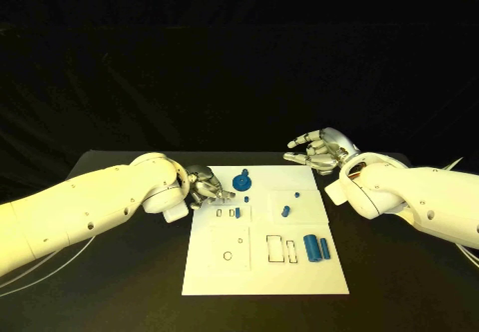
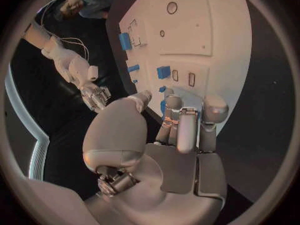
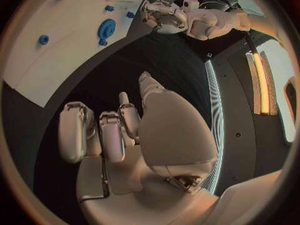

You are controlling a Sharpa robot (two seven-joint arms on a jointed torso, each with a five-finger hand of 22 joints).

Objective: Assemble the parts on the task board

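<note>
Bare near edge of task board (image 1: 264,280), small blue parts scattered farther up

Look light, rigid, smooth, liable to slip or roll; best pinched across the sides: two cylinders (image 1: 318,247) lying near the board's right edge, gear-like wheel (image 1: 241,182) at its far end, small peg (image 1: 286,211) between. Left hand (image 1: 205,188) over the board's left edge beside the slots (image 1: 226,213), fingers curled, hold on anything impossible to tell. Right hand (image 1: 321,150) past the board's far right corner, loosely curled, holding nothing, clear of the parts

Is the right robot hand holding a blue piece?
No. The right robot hand hangs past the far edge of the task board, its fingers curled around nothing.
</note>
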